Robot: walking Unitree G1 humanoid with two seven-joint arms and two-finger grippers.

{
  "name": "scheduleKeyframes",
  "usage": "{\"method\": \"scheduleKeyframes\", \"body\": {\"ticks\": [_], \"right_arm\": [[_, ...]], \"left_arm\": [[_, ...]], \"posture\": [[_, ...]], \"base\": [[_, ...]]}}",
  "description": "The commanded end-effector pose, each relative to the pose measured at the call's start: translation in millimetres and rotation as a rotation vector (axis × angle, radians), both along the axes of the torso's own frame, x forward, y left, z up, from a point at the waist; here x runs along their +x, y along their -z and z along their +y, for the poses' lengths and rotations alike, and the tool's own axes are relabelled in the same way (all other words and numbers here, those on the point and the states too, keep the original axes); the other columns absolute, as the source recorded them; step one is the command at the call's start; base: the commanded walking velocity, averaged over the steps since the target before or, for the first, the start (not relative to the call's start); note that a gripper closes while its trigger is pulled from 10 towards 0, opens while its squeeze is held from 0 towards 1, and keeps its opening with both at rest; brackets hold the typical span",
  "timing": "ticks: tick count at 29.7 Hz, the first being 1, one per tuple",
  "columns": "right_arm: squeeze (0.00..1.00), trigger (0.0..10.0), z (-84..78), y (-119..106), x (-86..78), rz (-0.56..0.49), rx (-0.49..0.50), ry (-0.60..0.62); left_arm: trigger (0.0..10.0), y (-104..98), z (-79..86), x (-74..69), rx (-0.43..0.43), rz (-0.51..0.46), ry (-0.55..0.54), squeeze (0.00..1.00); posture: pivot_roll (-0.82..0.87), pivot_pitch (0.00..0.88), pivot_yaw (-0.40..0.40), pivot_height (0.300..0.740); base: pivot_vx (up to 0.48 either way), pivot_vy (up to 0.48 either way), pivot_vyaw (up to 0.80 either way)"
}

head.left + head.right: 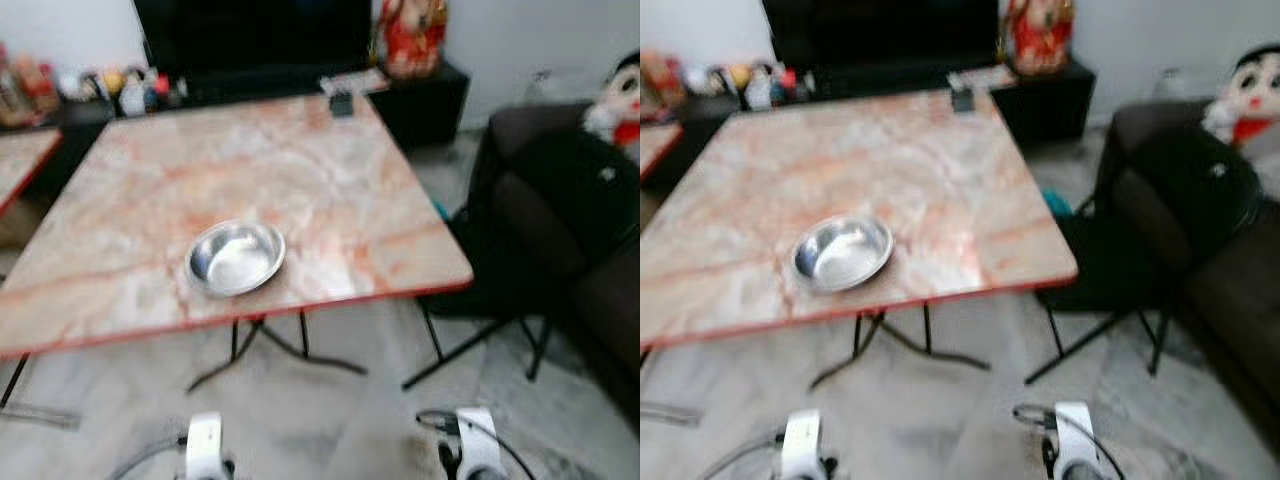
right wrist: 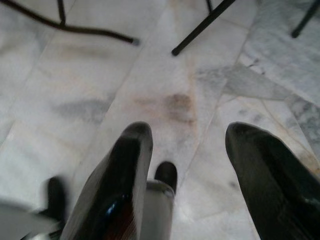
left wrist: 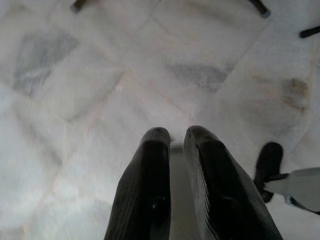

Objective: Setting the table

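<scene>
Bowl, steel and round with no long axis, sat upright, mouth up, on the table, near its front edge and left of centre. At the table's far edge lay a small dark object, too blurred to name. A black chair stood just beside the table's right edge, partly cut off. Below the table, over the floor, the left gripper hung with fingers nearly pressed together, the right gripper with fingers spread.
</scene>
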State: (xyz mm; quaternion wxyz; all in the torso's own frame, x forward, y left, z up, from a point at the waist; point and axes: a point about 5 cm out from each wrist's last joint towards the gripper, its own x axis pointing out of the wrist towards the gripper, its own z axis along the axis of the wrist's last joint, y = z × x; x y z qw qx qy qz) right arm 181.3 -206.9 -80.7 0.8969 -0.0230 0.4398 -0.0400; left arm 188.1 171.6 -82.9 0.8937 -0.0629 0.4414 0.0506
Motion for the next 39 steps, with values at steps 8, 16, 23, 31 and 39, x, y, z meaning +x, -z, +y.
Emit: {"method": "scheduleKeyframes", "body": {"ticks": [8,16,23,31,39], "right_arm": [[0.00,10.0,16.5,1.9,1.3,-0.003,0.038,-0.009],[0.00,10.0,19.6,2.6,0.9,0.001,0.021,-0.029],[0.00,10.0,26.1,1.1,5.9,-0.006,0.054,-0.017],[0.00,10.0,31.3,0.9,7.8,-0.004,0.048,-0.040],[0.00,10.0,31.7,-1.0,11.8,-0.016,0.064,-0.009]], "left_arm": [[10.0,-0.4,15.4,-2.7,0.035,0.001,-0.020,0.00],[10.0,0.7,18.4,-5.9,0.040,0.007,-0.032,0.00],[10.0,-1.7,21.5,-2.0,0.046,-0.007,-0.055,0.00],[10.0,-4.7,26.5,2.7,0.057,-0.019,-0.064,0.00],[10.0,-7.0,29.7,6.2,0.064,-0.029,-0.082,0.00]], "posture": [[-0.15,0.000,0.059,0.732],[-0.13,0.000,0.061,0.732],[-0.11,0.000,0.056,0.732],[-0.09,0.000,0.068,0.732],[-0.08,0.000,0.059,0.732]], "base": [[0.000,0.386,0.00],[0.000,0.385,0.20],[0.000,0.386,0.20],[0.000,0.387,0.00],[0.000,0.386,0.17]]}}
